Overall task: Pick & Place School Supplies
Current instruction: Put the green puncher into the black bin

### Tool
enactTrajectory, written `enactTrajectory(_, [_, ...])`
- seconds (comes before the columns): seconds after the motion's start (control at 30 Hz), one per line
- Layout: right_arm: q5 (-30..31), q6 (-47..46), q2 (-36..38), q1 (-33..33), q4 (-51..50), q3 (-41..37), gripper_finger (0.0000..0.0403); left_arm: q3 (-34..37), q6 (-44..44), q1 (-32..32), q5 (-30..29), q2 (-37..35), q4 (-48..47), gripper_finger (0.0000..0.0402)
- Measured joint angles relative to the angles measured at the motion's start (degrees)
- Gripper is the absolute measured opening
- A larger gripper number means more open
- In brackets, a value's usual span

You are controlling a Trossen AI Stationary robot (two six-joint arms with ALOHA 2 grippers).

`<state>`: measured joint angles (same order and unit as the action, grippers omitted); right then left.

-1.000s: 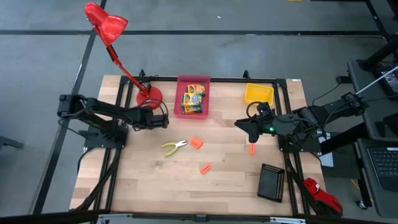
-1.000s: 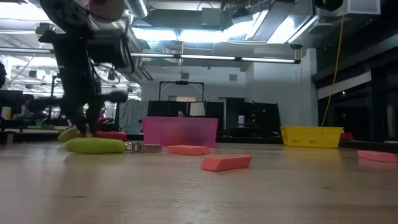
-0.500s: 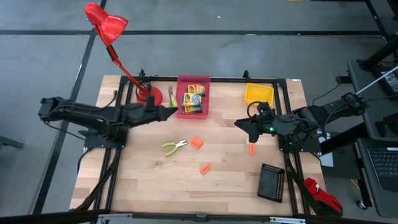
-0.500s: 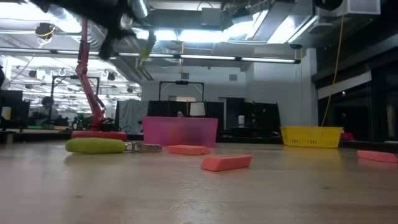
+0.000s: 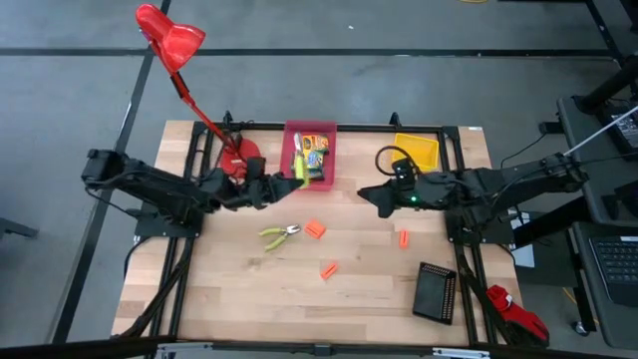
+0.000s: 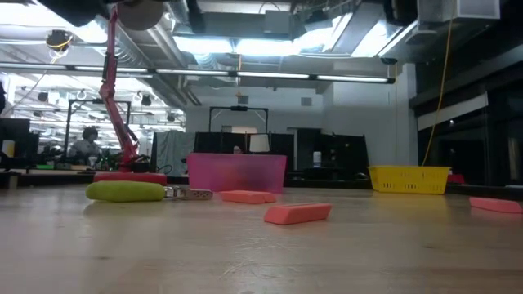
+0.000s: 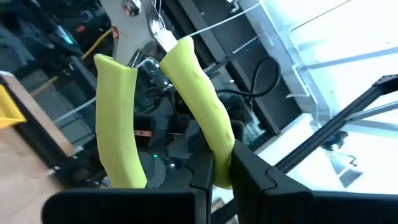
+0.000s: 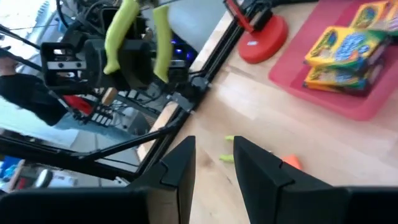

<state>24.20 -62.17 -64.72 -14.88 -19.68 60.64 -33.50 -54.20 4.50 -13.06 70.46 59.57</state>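
High view showing left gripper pinching lime-handled pliers over pink bin's edge, crayon boxes lying inside. Second pliers and orange pieces resting on table. Right gripper hovering empty, fingers parted. Left wrist view revealing fingers clamping one handle only.

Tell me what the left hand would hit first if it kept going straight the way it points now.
Probably the right arm. The left hand, shut on a pair of green-handled pliers, points toward it, though height is unclear, so it might pass above.
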Motion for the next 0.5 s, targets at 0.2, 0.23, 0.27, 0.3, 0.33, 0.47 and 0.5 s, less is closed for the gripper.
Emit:
enactTrajectory(0.2, [-6.27,2.60,-3.68,3.85,9.98,-0.02,0.0111,-5.07,-0.50,1.67,3.50,8.18,6.58,0.0026])
enactTrajectory(0.23, [-7.54,2.70,-4.35,4.45,11.47,-0.02,0.0111,-6.31,-0.46,1.65,4.29,9.15,6.72,0.0026])
enactTrajectory(0.27, [-8.64,2.78,-5.09,4.98,12.99,-0.02,0.0111,-7.17,-0.24,1.61,4.62,9.76,6.70,0.0026])
enactTrajectory(0.3, [-9.70,2.85,-5.71,5.40,14.42,-0.02,0.0111,-8.14,-0.08,1.61,5.14,10.34,6.70,0.0026])
enactTrajectory(0.33, [-10.85,3.04,-6.33,5.78,15.85,-0.02,0.0111,-9.20,0.08,1.67,5.58,10.96,6.73,0.0026])
enactTrajectory(0.47, [-13.53,3.55,-8.07,6.34,20.78,-0.07,0.0113,-10.74,0.80,1.90,7.05,12.23,6.52,0.0026])
enactTrajectory(0.5, [-13.53,3.74,-8.17,6.34,21.89,-0.07,0.0114,-10.81,0.82,1.90,7.00,12.26,6.67,0.0026])
